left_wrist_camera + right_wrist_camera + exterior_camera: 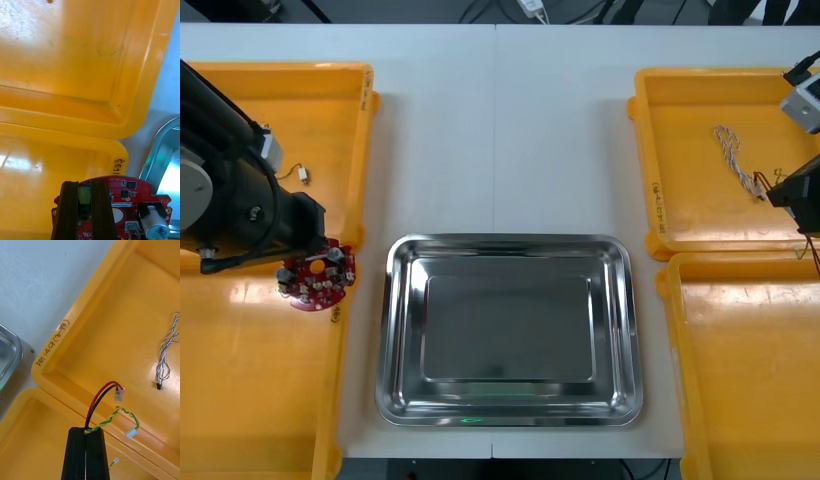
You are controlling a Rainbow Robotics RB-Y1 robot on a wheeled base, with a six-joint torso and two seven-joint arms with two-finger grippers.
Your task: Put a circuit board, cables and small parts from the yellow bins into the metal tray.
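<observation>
L gripper (84, 183) at left clenches circuit board (315, 280); R gripper (85, 429) far right clamps red and yellow cable (119, 393). We clear bin rims (56, 352), release low in metal tray (510, 243)

Metal tray (395, 330): polished, mirror-glossy, smooth. Yellow bins (700, 90): smooth plastic, glossy sheen. Table (500, 130): matt, light. Circuit board (315, 280): glossy red coating. Cables (93, 402): smooth plastic sheath.
</observation>
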